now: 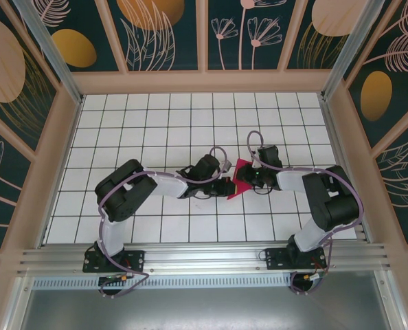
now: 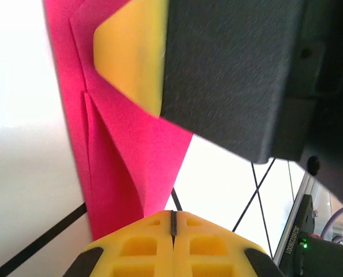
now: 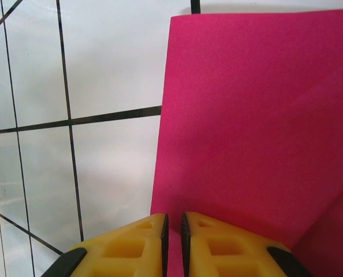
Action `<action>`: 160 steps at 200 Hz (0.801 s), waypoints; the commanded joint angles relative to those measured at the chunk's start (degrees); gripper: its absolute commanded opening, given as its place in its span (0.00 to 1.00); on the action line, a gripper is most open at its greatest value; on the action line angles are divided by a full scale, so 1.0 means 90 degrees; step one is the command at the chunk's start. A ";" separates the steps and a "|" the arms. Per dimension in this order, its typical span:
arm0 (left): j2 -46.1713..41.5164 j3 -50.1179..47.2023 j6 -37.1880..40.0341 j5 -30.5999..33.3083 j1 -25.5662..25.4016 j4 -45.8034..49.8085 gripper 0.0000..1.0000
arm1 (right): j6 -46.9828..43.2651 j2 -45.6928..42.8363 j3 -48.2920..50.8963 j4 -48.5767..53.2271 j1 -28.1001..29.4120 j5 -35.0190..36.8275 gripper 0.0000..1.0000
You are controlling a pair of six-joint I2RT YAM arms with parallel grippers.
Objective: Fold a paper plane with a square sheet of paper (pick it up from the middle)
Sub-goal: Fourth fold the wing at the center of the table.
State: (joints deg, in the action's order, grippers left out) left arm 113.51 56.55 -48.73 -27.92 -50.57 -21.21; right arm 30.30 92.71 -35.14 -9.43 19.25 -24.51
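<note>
paper: creased, folded magenta-pink square sheet of paper [image 1: 241,180], over the middle of the white tiled table [image 1: 156,124] | left gripper [image 2: 172,222]: jaws pressed together, clamping the paper | right gripper [image 3: 172,225]: jaws narrow, at its other side, not holding it

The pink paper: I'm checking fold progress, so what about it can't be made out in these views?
- Top external: the pink paper is too small to read its creases.
- Left wrist: its upper part sits behind a yellow pad and black housing; its top runs off the frame.
- Right wrist: it runs off the right edge, and its near edge is behind the right end effector.
</note>
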 commanded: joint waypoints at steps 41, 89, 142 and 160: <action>-0.0047 0.0012 0.0289 -0.0504 -0.0091 -0.0049 0.06 | -0.0106 0.0113 0.0056 0.0488 0.0053 0.0284 0.19; 0.0110 -0.0137 0.0249 -0.0129 -0.0153 0.0100 0.04 | -0.0125 0.0204 0.0007 0.0491 0.0049 0.0265 0.19; -0.0061 -0.0807 0.0223 -0.0027 -0.0135 -0.0192 0.03 | -0.0142 0.0202 0.0046 0.0499 0.0050 0.0285 0.19; -0.0054 -0.0862 0.0203 0.0027 -0.0132 -0.0143 0.03 | -0.0145 0.0187 0.0057 0.0500 0.0050 0.0297 0.19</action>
State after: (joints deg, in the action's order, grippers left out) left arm 113.10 51.29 -46.96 -29.23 -51.88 -24.82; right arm 30.28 92.75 -35.16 -9.43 19.25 -24.47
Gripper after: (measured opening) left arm 0.049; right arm 0.191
